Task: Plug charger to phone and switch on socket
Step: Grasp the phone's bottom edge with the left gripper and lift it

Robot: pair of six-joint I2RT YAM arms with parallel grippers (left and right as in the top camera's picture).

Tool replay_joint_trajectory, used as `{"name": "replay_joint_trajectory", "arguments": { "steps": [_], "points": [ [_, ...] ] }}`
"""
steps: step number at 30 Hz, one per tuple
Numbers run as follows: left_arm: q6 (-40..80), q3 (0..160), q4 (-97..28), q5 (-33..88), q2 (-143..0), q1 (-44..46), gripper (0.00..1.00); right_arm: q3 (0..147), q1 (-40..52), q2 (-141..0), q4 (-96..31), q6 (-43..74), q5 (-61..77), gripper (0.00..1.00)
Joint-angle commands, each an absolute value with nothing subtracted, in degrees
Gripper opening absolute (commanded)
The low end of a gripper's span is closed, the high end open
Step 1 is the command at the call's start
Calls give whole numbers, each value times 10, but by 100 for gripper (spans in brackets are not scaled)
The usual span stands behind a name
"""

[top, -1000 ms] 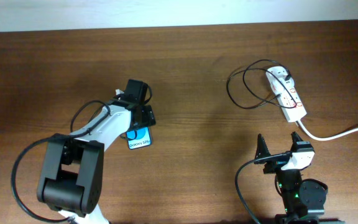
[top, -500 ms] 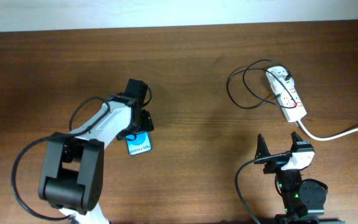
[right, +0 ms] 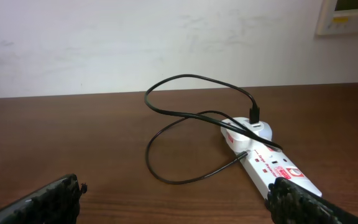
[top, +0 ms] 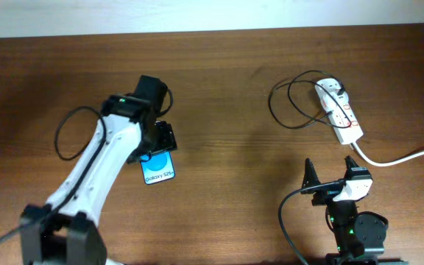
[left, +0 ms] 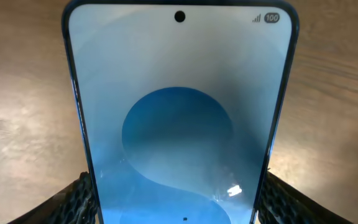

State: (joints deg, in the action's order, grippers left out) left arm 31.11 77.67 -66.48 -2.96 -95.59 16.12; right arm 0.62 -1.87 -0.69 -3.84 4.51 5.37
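Table: I'm looking at dark brown wood (top: 219, 88), grain running side to side, with a soft sheen in the left wrist view.
Wall: plain white (right: 104, 43), meeting the table's far edge, faint scuffs showing.
Wall panel: I've got a pale box (right: 348, 15) mounted high, top right of the right wrist view, cut off by the frame.

Overhead top-down; left wrist hugs phone (left: 179, 124); right wrist low toward socket (right: 277, 167).
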Motion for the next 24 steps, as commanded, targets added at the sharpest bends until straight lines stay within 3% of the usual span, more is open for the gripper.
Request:
{"name": "replay_joint_trajectory", "arguments": {
  "steps": [1, 24],
  "points": [
    [312, 790, -688, -25, -910, 163, 52, 3, -15, -4, -41, 47, 53, 98],
    [313, 790, -798, 85, -785, 174, 49, 3, -15, -4, -41, 47, 53, 98]
  ]
}}
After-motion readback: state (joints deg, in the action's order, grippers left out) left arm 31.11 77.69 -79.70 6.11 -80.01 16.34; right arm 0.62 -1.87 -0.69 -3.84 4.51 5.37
